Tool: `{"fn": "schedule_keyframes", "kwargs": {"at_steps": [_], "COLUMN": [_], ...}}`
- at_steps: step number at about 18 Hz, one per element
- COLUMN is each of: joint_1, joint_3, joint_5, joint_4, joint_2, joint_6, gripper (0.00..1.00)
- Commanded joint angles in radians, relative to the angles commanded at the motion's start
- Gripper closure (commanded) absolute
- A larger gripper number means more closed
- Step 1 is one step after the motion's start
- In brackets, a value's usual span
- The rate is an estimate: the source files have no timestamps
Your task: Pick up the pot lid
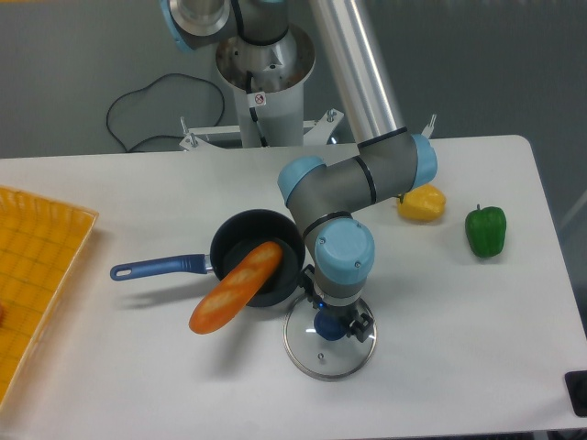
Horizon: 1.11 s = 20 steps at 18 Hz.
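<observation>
The gripper point(337, 305) is over the upper part of the glass pot lid point(337, 360), with its two dark fingers spread apart. The lid lies on the table just below and right of the black pan. Its round blue knob point(329, 325) shows directly below the gap between the fingers, partly covered at its upper edge. Whether the fingertips reach down to the knob's height I cannot tell. Part of the lid's upper rim is hidden behind the gripper.
Touching or close to the lid's upper left is a black pan point(241, 233) with a blue handle, a brown sausage-shaped item point(236, 289) lying across its rim. A yellow pepper point(424, 203) and a green pepper point(485, 230) are at the right. An orange crate point(41, 275) stands at the left edge.
</observation>
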Motion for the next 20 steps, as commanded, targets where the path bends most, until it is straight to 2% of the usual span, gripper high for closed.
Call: {"fn": "schedule_keyframes", "kwargs": {"at_steps": [20], "joint_1": [-0.008], "joint_3": [0.021], "joint_5": [-0.003], "joint_4": [0.0], "joint_2": [-0.015], "joint_6": [-0.04], "gripper": [0.0]}}
